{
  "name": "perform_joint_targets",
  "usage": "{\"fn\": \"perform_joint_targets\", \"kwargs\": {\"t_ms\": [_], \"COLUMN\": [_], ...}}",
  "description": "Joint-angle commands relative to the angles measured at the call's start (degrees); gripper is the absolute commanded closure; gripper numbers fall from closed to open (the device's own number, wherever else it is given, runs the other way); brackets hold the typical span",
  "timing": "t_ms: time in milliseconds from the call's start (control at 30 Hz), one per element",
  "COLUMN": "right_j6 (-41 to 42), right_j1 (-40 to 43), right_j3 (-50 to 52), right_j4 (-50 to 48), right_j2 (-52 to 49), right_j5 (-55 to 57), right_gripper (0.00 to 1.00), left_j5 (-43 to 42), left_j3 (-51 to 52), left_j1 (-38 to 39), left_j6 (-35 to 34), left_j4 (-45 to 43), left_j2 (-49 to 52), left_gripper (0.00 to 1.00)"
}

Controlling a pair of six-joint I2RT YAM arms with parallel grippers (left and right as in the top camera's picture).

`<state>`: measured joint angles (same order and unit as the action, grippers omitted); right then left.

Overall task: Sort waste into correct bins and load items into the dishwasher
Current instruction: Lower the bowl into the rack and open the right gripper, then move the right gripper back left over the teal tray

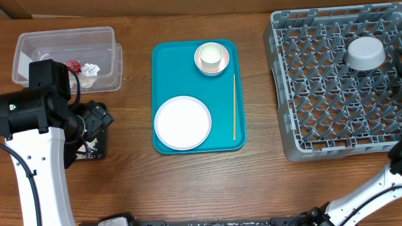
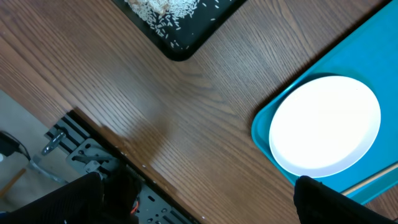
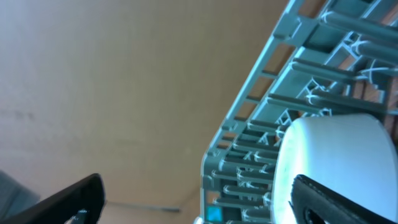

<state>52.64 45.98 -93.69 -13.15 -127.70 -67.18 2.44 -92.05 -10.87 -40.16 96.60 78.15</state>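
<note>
Wood-grain bench (image 1: 188,194) nearest, bare along its near edge between the arms. Near left: black tray (image 2: 177,53) strewn with rice crumbs (image 2: 168,9), just beside the left gripper (image 2: 199,182). Spread fully wide, that gripper, clasping nothing, over bare bench, with the plate (image 2: 323,127) close on its right, flat on the teal tray's (image 1: 176,69) near half. Right of the plate, the wooden stick (image 1: 234,107), long axis running near to far, just inside the tray's right rim. At the tray's far end, pink bowl (image 1: 211,72), mouth up, with the white cup (image 1: 211,55) inside. Open strips of bench on both sides of the tray. Far left: clear tub (image 1: 38,41) with red wrapper (image 1: 74,65) and napkin (image 1: 92,69). Far right in the dish rack (image 1: 314,125): white bowl (image 1: 365,53), mouth down, just beside one finger of the right gripper (image 3: 198,182); fingers parted wide, not clamped on it.
</note>
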Motion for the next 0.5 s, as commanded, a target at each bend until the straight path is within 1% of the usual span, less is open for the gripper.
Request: {"fn": "perform_joint_targets", "kwargs": {"t_ms": [0, 67, 100, 167, 233, 300, 367, 400, 467], "right_j6": [-7.50, -12.85, -16.31, -21.88, -26.29, -28.68, -28.92, -28.92, -29.14], "right_j1": [1.55, 1.99, 2.01, 1.90, 0.48, -1.62, -4.42, -5.77, -8.26], "right_j3": [-0.85, -0.85, -0.90, -0.96, -0.96, -0.96, -0.96, -0.96, -0.96], "right_j4": [5.62, 13.14, 18.40, 27.47, 34.82, 38.86, 41.16, 41.79, 42.62], "right_j2": [8.68, 12.09, 14.43, 18.78, 23.34, 26.80, 29.27, 30.01, 30.80], "right_j5": [4.33, 8.98, 13.40, 23.87, 37.77, 50.25, 61.48, 64.52, 65.31], "right_gripper": [0.01, 0.01, 0.01, 0.01, 0.01, 0.00, 0.00, 0.00, 0.00], "left_j5": [0.96, 0.96, 0.96, 0.96, 0.96, 0.96, 0.96, 0.96, 0.96], "left_j3": [0.24, 0.24, 0.24, 0.24, 0.24, 0.24, 0.24, 0.24, 0.24], "left_j1": [0.02, 0.02, 0.02, 0.02, 0.02, 0.02, 0.02, 0.02, 0.02], "left_j6": [-0.33, -0.33, -0.33, -0.33, -0.33, -0.33, -0.33, -0.33, -0.33], "left_j4": [0.02, 0.02, 0.04, 0.04, 0.04, 0.02, 0.02, 0.02, 0.02], "left_j2": [0.31, 0.31, 0.31, 0.31, 0.31, 0.31, 0.31, 0.31, 0.31], "left_gripper": [0.00, 0.00, 0.00, 0.00, 0.00, 0.00, 0.00, 0.00, 0.00]}}
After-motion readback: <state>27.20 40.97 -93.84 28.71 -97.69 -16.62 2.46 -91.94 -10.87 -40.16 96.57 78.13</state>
